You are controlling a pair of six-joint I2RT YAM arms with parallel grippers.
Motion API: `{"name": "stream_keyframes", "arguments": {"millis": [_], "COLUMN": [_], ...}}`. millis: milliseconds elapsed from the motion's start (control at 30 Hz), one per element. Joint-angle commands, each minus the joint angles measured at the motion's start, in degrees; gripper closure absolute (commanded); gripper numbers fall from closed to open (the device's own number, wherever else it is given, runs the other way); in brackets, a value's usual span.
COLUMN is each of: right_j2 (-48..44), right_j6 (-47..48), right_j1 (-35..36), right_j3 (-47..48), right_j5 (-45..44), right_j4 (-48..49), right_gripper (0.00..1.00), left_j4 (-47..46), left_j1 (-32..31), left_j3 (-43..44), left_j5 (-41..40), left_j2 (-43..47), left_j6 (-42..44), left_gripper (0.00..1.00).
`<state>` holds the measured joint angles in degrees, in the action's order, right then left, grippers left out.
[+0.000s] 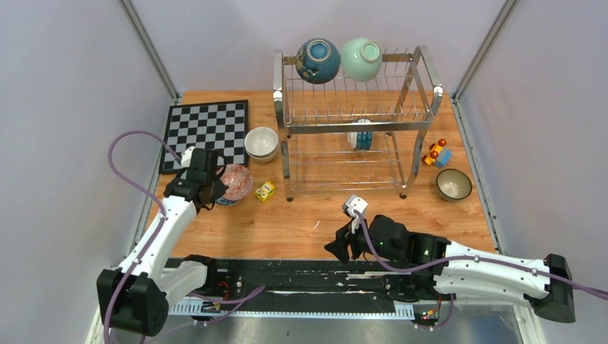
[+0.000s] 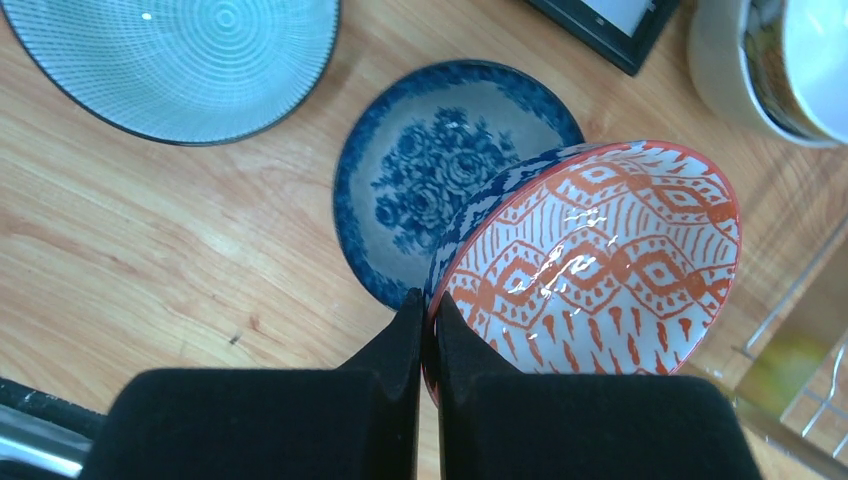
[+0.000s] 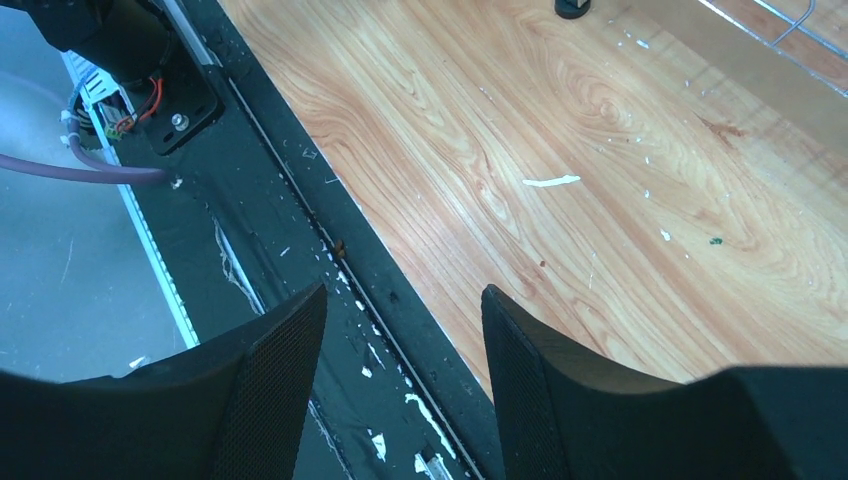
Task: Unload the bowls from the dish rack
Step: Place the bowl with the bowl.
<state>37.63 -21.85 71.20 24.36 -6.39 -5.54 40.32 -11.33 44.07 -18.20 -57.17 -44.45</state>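
- Left gripper point(image 2: 428, 312): jaws clenched on the rim of the red bowl point(image 2: 600, 260), which it holds tilted at the left of the top view.
- Right gripper point(image 3: 402, 300): jaws spread apart with nothing between them, over the black strip point(image 3: 300, 200) at the table's near edge.
- Under the red bowl, in the left wrist view, sits a floral bowl point(image 2: 430, 180). Whether the two touch cannot be told.
- A ribbed bowl point(image 2: 190, 60) lies at the upper left of that view, apart from the floral one.
- Rack point(image 1: 337, 127), top centre of the top view: the upper tier holds a dark blue bowl point(image 1: 317, 60) and a mint bowl point(image 1: 361, 59), side by side on edge at the back.
- On the lower tier stands one patterned bowl point(image 1: 361, 135), also on edge.
- Cream bowls point(image 1: 262, 143), stacked, sit between the rack's left leg and the chessboard point(image 1: 206, 129).
- A yellow block point(image 1: 265, 190) lies just right of the red bowl.
- Right of the rack are a toy car point(image 1: 436, 153) and, nearer, a dark-rimmed bowl point(image 1: 454, 184), upright.
- Wooden table point(image 1: 308, 211), with pale walls point(image 1: 72, 72) around it.
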Motion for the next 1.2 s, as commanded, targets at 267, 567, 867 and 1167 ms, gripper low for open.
{"name": "stream_keyframes", "arguments": {"millis": [267,567,867,1167], "right_j2": [-4.14,-5.45,-7.08,-6.52], "right_j6": [0.13,-1.19,-1.81,-2.09], "right_j1": [-0.55,-0.59,-0.58,-0.55], "right_j3": [-2.34,-2.80,-3.58,-3.70], "right_j5": [-0.60,-1.08,-1.43,-1.34], "right_j4": [1.27,-0.36,-0.61,-0.27], "right_gripper": [0.38,0.39,0.39,0.39], "left_j4": [-7.79,-10.68,-12.78,-14.24], "left_j1": [9.58,11.16,14.13,14.64], "left_j3": [-0.48,-2.62,-5.20,-7.56], "left_j5": [6.88,8.39,8.67,10.33], "left_j2": [-3.18,-6.78,-7.69,-7.62], "left_j6": [1.91,1.90,1.93,1.98], "left_gripper": [1.00,1.00,1.00,1.00]}}
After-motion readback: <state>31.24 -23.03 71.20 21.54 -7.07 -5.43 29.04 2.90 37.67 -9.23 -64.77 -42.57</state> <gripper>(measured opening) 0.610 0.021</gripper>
